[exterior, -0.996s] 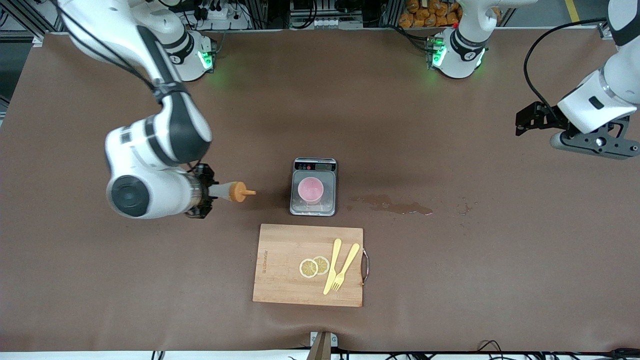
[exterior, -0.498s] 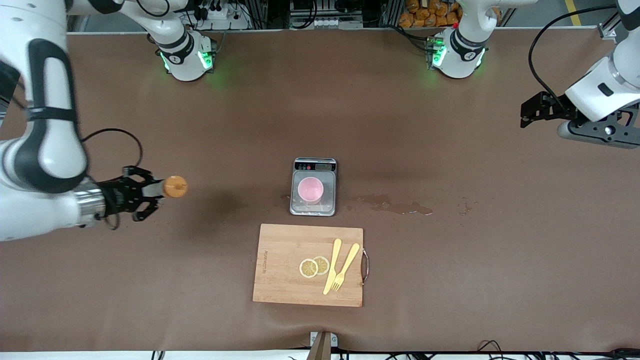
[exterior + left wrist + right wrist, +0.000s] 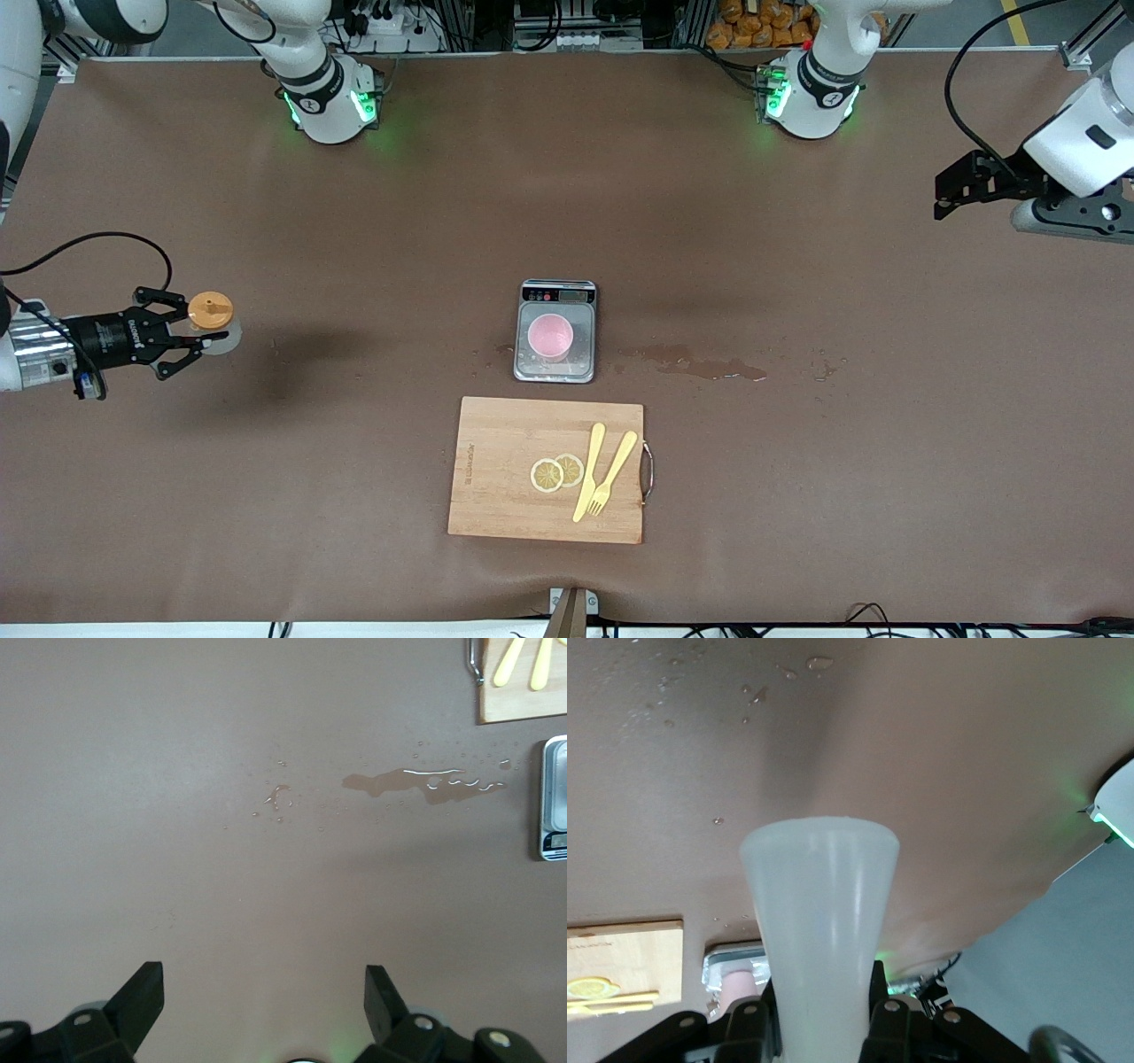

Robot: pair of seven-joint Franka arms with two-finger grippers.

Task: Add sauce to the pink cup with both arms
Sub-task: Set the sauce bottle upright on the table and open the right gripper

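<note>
My right gripper (image 3: 190, 337) is clamped on the sauce bottle (image 3: 211, 315), well off the scale (image 3: 555, 332) holding the pink cup (image 3: 549, 337), while my left gripper (image 3: 952, 188) waits with jaws wide apart and nothing in them

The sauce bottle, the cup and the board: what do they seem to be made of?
Sauce bottle: looks like soft translucent plastic, since light passes through its whitish body in the right wrist view; its cap is opaque orange.
Cup: probably plastic, plain matte pink.
Board: apparently wood, pale with visible grain, with a metal-looking handle at one end.
</note>
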